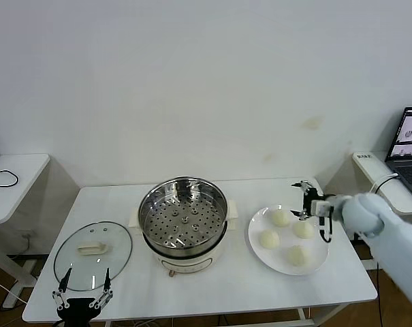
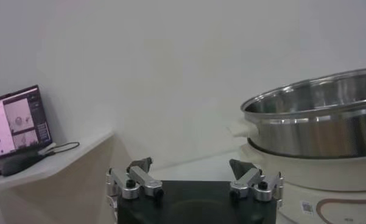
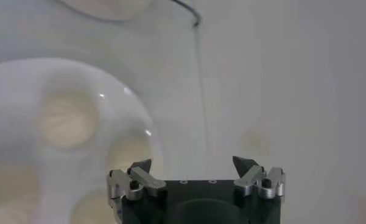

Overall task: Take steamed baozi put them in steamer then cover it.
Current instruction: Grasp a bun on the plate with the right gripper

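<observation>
Head view: steamer [image 1: 183, 221] mid-counter [image 1: 212, 289], uncovered; cover [image 1: 93, 255] flat near front-left corner; four steamed baozi [image 1: 280, 218] on plate [image 1: 263, 255] toward right edge. Left gripper [image 1: 83, 291] spread at front-left edge. Right gripper [image 1: 305, 199] above plate's far rim.

Left wrist view: left gripper [image 2: 192, 180] spread, empty, beside steamer [image 2: 313, 115].

Right wrist view: right gripper [image 3: 195, 176] spread, empty, over plate's [image 3: 6, 73] edge.

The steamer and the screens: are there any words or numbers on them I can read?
No text can be read here.
Steamer: a small dark square label on its cream base, too blurred to read.
Laptop: its screen shows small pictures, no legible words.
Monitor in the left wrist view: a pink image and panels, too small to read.
</observation>
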Motion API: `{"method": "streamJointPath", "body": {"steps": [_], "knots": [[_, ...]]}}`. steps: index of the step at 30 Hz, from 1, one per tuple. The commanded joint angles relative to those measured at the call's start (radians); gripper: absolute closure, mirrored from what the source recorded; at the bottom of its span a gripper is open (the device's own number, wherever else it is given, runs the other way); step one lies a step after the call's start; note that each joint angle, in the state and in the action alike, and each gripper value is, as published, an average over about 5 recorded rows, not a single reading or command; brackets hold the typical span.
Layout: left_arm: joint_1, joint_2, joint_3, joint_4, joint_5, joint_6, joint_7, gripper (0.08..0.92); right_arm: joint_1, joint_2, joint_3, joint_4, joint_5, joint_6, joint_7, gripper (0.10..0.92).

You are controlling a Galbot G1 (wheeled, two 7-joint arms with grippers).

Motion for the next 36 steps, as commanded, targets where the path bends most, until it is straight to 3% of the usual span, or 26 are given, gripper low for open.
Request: {"method": "streamJointPath", "body": {"steps": [1, 19, 36], "knots": [[-0.002, -0.004, -0.001, -0.002, 0.024, -0.004, 0.001, 0.177, 0.384, 0.026, -0.410, -0.213, 0.090, 0.003, -0.212, 0.202], [-0.002, -0.015, -0.007, 0.005, 0.031, -0.036, 0.001, 0.177, 0.367, 0.275, -0.439, -0.524, 0.018, 0.042, -0.215, 0.202], [0.009, -0.012, -0.010, -0.011, 0.034, -0.041, 0.001, 0.177, 0.349, 0.338, -0.434, -0.604, -0.013, 0.040, -0.192, 0.240]]}}
